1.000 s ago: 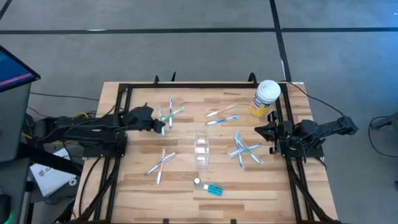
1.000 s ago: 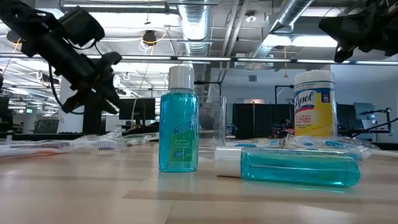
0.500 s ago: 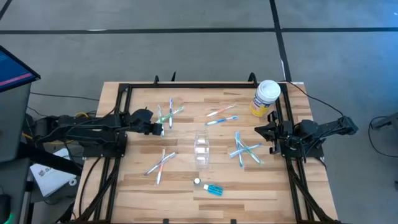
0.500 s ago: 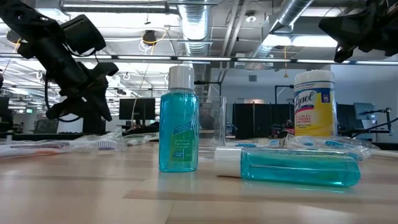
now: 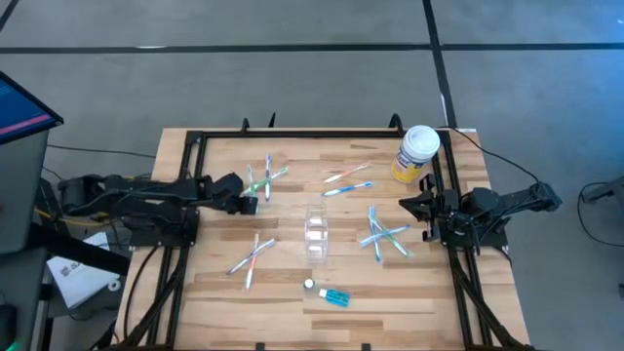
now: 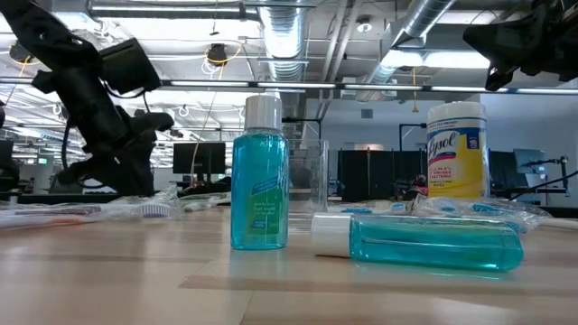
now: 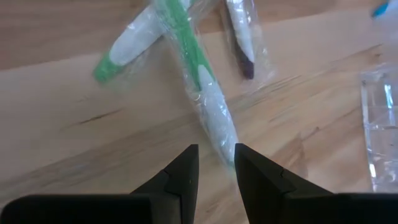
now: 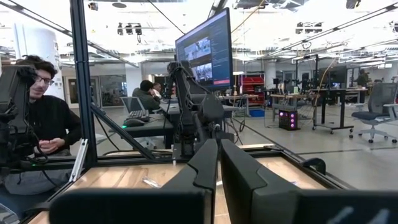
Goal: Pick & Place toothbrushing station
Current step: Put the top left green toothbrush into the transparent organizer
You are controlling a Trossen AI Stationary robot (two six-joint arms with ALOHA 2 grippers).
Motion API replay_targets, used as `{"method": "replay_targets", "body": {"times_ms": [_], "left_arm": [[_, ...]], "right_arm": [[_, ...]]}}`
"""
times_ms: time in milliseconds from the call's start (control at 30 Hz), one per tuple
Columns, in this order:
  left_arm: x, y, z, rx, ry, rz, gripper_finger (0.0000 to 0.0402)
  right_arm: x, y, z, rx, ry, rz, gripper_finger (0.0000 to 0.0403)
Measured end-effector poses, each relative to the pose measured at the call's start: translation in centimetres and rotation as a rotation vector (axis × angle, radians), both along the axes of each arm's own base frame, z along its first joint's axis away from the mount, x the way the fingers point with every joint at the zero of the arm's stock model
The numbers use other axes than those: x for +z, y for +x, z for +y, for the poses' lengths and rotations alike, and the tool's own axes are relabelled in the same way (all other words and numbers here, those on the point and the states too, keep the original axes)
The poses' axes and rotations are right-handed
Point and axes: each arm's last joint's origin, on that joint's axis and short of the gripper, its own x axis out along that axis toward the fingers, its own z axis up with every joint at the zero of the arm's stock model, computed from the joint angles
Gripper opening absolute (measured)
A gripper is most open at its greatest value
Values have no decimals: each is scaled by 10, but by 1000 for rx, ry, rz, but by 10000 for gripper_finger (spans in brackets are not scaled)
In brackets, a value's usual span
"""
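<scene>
Toothbrushes in clear wrappers lie in small heaps all over the wooden table (image 5: 292, 278). The left gripper (image 5: 248, 205) is low over the table, right at the end of a green and white toothbrush (image 7: 202, 84) that crosses another one; its fingers (image 7: 186, 171) are a little apart with nothing between them. The clear divided holder sits in the middle of the table. A small blue-green mouthwash bottle with a white cap lies near the front edge. The right gripper (image 5: 409, 206) waits at the right side, pressed together, near the yellow tub (image 5: 415, 154).
</scene>
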Motion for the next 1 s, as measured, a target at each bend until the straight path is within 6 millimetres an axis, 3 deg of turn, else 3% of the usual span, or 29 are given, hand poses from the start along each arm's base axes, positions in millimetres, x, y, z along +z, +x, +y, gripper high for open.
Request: {"method": "replay_targets", "body": {"times_ms": [533, 1000], "left_arm": [[-14, 13, 5, 12, 30, 13, 99], [-6, 17, 8, 53, 98, -71, 99]], "right_arm": [[0, 0, 0, 0, -1, 4, 13], [-2, 1, 0, 0, -6, 22, 13]]}}
